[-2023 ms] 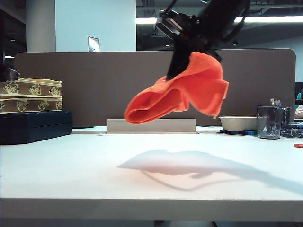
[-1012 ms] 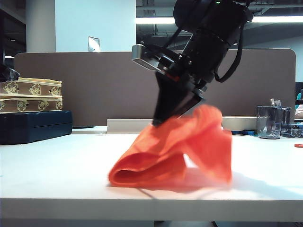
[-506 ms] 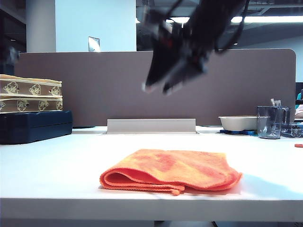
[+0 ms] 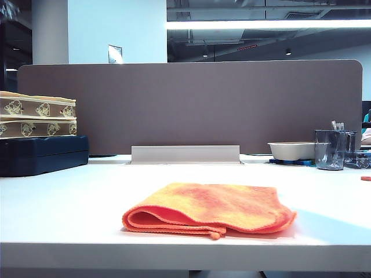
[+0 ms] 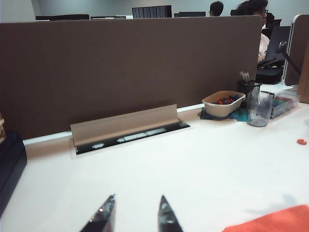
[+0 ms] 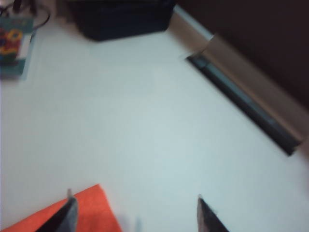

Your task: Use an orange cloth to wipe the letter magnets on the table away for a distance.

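The orange cloth (image 4: 208,205) lies folded flat on the white table (image 4: 69,208), near the front edge, with nothing holding it. Only the tip of my left gripper appears in the exterior view, at the top left edge. In the left wrist view my left gripper (image 5: 137,196) is open over bare table (image 5: 193,164), and a corner of the cloth (image 5: 275,221) shows off to one side. My right gripper (image 6: 134,195) stands wide open above the table (image 6: 145,121), one finger over the corner of the cloth (image 6: 94,212). The letter magnets are out of view.
A dark blue case (image 4: 40,155) with two patterned boxes (image 4: 37,119) stands at the back left. A bowl (image 4: 291,150) of coloured pieces, a clear cup (image 4: 330,149) and a small red piece (image 4: 365,178) are at the right. A cable tray (image 4: 185,154) runs before the brown partition (image 4: 191,104).
The right gripper carried the cloth down onto the table, opened and let it go, then rose out of the exterior view. The cloth now lies flat and still.
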Motion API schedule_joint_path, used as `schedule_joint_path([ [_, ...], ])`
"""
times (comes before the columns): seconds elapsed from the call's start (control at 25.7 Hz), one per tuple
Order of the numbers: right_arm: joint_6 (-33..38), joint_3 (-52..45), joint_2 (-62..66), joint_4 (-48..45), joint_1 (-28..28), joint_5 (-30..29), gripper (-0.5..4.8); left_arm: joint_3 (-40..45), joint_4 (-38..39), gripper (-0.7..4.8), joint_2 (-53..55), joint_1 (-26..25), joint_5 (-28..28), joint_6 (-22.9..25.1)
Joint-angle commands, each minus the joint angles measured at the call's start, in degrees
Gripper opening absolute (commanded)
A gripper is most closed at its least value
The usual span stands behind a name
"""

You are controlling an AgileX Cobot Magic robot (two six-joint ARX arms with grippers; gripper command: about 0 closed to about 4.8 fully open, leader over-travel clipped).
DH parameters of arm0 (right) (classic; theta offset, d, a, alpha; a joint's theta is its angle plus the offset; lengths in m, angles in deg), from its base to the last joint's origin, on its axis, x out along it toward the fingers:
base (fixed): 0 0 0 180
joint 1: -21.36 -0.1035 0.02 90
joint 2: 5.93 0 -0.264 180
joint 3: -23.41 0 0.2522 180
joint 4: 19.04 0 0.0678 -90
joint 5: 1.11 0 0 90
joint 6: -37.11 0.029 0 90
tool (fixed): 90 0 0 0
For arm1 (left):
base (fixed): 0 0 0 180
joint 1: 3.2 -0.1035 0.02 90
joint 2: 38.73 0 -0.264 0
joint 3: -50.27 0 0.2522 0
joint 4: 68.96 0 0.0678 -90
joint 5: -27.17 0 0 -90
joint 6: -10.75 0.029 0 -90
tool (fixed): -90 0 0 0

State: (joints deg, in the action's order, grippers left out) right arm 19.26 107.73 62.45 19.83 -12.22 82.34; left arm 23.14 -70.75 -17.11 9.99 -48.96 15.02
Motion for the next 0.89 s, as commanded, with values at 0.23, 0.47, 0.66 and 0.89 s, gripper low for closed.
schedule_joint_path([
  [0.23, 0.04, 0.20, -13.07, 3.45, 0.02, 6.60, 3.09, -6.93, 14.49, 1.11, -9.49, -0.02, 0.26, 4.35],
  [0.47, -0.26, 0.15, -23.08, 16.00, 0.02, 14.36, 3.01, -11.10, 25.86, 1.11, -18.56, -0.04, -1.11, 4.35],
  [0.66, -0.24, 0.09, -28.13, 23.34, 0.02, 16.11, 1.62, -11.78, 27.65, 1.11, -20.15, -0.04, -1.20, 4.35],
  [0.89, -0.22, -0.07, -33.14, 30.45, 0.02, 22.18, 1.33, -11.74, 31.67, 1.06, -20.09, -0.04, -1.29, 8.20],
])
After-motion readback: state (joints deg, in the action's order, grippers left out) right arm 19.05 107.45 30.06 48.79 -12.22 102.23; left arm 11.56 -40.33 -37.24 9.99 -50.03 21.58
